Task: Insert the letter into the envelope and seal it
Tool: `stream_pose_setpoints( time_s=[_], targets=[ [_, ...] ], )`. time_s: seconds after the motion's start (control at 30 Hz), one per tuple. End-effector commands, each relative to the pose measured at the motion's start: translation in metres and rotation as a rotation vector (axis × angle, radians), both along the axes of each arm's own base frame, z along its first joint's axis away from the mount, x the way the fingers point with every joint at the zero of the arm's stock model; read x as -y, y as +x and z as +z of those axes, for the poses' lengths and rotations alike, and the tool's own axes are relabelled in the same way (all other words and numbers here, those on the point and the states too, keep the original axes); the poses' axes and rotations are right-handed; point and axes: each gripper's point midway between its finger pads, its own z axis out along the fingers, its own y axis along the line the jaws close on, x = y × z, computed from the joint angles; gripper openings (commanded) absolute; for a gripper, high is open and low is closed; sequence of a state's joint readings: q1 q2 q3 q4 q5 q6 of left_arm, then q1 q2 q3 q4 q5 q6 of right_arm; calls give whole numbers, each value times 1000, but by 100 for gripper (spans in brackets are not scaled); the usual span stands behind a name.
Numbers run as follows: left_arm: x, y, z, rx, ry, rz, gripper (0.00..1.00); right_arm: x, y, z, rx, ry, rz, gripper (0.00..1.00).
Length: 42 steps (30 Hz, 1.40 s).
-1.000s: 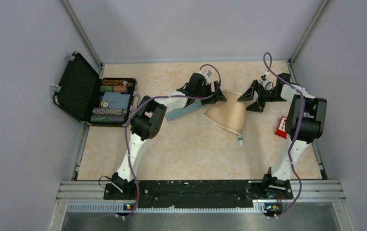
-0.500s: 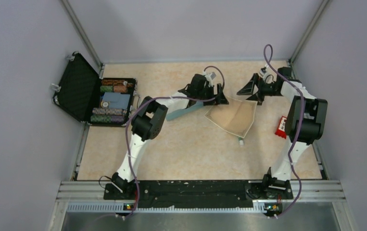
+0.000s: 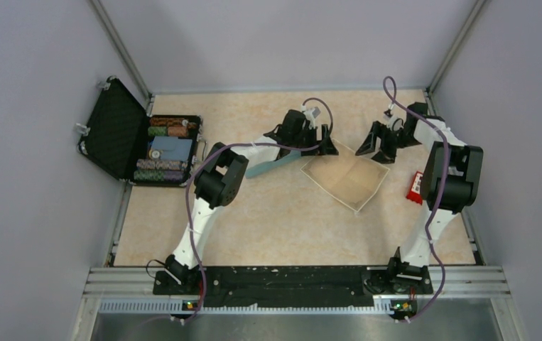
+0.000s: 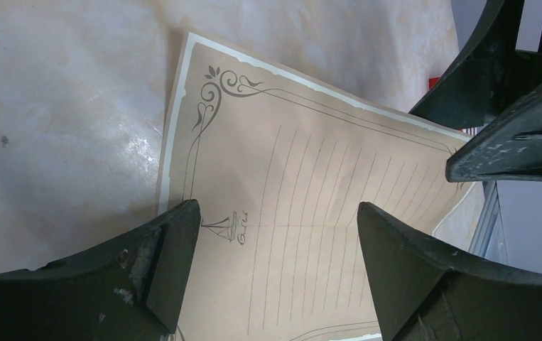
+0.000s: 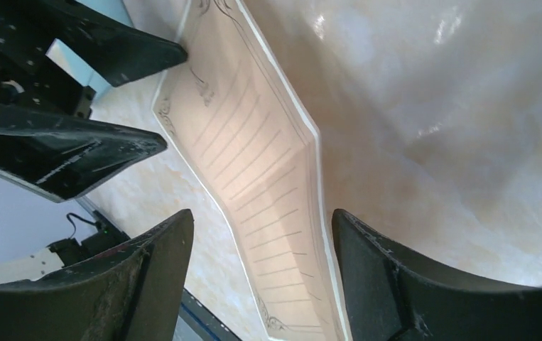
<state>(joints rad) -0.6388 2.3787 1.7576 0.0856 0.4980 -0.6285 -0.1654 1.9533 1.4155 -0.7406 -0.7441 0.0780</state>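
Observation:
The letter (image 3: 346, 176) is a beige lined sheet with a scroll border, lying unfolded with a crease across its middle. My left gripper (image 3: 328, 145) is open over the letter's far left corner, and the letter (image 4: 310, 206) shows between its jaws. My right gripper (image 3: 376, 150) is open over the far right edge and holds nothing; the letter (image 5: 253, 156) runs between its jaws. The teal envelope (image 3: 271, 165) lies flat to the left of the letter, partly under my left arm.
An open black case (image 3: 122, 128) with poker chips stands at the left edge of the table. A small red object (image 3: 415, 186) lies by the right arm, near the right wall. The other gripper's fingers (image 4: 509, 145) show close by in the left wrist view.
The letter has spread from a folded, raised shape into a flatter open sheet reaching further right. My right gripper moved toward the back, then came down at the letter's far right edge. The left gripper barely moved.

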Motion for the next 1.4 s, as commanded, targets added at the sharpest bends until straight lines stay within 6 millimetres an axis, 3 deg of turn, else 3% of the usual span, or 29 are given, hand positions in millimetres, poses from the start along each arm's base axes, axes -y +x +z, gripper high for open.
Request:
stream_pose_setpoints(
  time_s=[0.0, 0.1, 0.17, 0.23, 0.3, 0.33, 0.4, 0.47, 0.53, 0.63, 0.73, 0.87, 0.93, 1.07, 1.23, 1.37],
  targets=[
    [1, 0, 3, 36, 9, -3, 87, 6, -11, 8, 3, -66, 14, 63],
    [0, -1, 1, 47, 21, -7, 87, 2, -20, 4, -23, -47, 20, 46],
    [1, -1, 1, 57, 26, -10, 88, 1, -25, 0, -40, -43, 23, 40],
    [1, 0, 4, 73, 24, -18, 88, 1, -30, -5, -57, -49, 31, 26],
    [1, 3, 8, 110, 32, -24, 88, 2, -35, -11, -82, -55, 35, 22],
    [2, 5, 12, 129, 33, -29, 88, 2, -37, -13, -90, -55, 36, 20],
    [3, 9, 27, 179, 32, -49, 88, 1, -37, -11, -87, -54, 40, 0],
    [2, 16, 58, 247, 19, -63, 88, -1, -31, 3, -50, -34, 51, 0],
    [-5, 25, 104, 327, -15, -71, 88, -7, -22, 28, 14, 12, 64, 0],
    [-43, 40, 176, 401, -29, -28, 88, -22, -7, 87, 161, 90, 109, 0],
    [-107, 53, 237, 419, -60, 91, 88, -36, 4, 143, 356, 81, 208, 0],
    [-182, 42, 291, 473, -72, 215, 88, -59, 10, 209, 614, 64, 298, 0],
    [-208, 27, 307, 504, -76, 230, 88, -69, 9, 238, 715, 75, 308, 0],
    [-235, 0, 317, 617, 31, 230, 85, -93, -3, 289, 871, 88, 329, 0],
    [-229, -36, 324, 700, -104, 145, 92, -115, -26, 330, 959, 178, 373, 0],
    [-209, -68, 326, 633, -325, 38, 93, -123, -59, 345, 979, 253, 448, 0]
  ],
)
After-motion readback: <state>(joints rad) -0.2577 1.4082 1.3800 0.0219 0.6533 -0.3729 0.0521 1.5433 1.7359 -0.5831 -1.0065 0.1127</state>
